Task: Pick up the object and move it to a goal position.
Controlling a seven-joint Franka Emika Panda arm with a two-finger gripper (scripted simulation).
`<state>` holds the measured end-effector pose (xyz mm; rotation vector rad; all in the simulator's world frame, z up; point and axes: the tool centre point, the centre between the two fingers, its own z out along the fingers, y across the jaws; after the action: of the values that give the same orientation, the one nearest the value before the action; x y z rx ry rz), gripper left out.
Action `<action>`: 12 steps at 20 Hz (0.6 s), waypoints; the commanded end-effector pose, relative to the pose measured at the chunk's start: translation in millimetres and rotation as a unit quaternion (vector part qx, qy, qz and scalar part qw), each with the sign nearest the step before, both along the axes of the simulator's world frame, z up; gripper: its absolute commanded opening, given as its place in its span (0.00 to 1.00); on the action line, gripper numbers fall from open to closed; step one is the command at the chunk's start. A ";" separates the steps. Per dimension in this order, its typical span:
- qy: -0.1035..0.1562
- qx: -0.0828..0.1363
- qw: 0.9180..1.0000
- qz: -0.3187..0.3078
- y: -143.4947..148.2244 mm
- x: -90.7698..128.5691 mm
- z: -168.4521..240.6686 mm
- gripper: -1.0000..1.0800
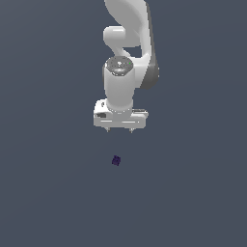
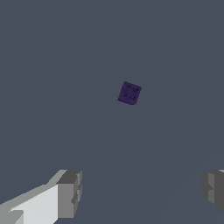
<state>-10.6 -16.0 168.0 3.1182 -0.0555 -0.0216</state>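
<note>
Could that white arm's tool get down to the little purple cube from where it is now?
Probably yes. The tool hangs open above the cube, apart from it, and nothing lies between them or around the cube.

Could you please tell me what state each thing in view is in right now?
tool: open, fingers wide apart, holding nothing, above the cube.
purple cube: free on the surface, not gripped, apart from both fingers, turned at an angle to them.
</note>
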 end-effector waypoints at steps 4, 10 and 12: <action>0.001 -0.001 1.000 0.006 5.1 -0.2 0.8 0.96; 0.006 -0.005 0.999 0.038 27.4 -4.0 6.3 0.96; 0.006 -0.005 0.999 0.039 27.9 -4.4 6.7 0.96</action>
<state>-14.4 11.3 174.2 3.1089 0.0606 -0.0369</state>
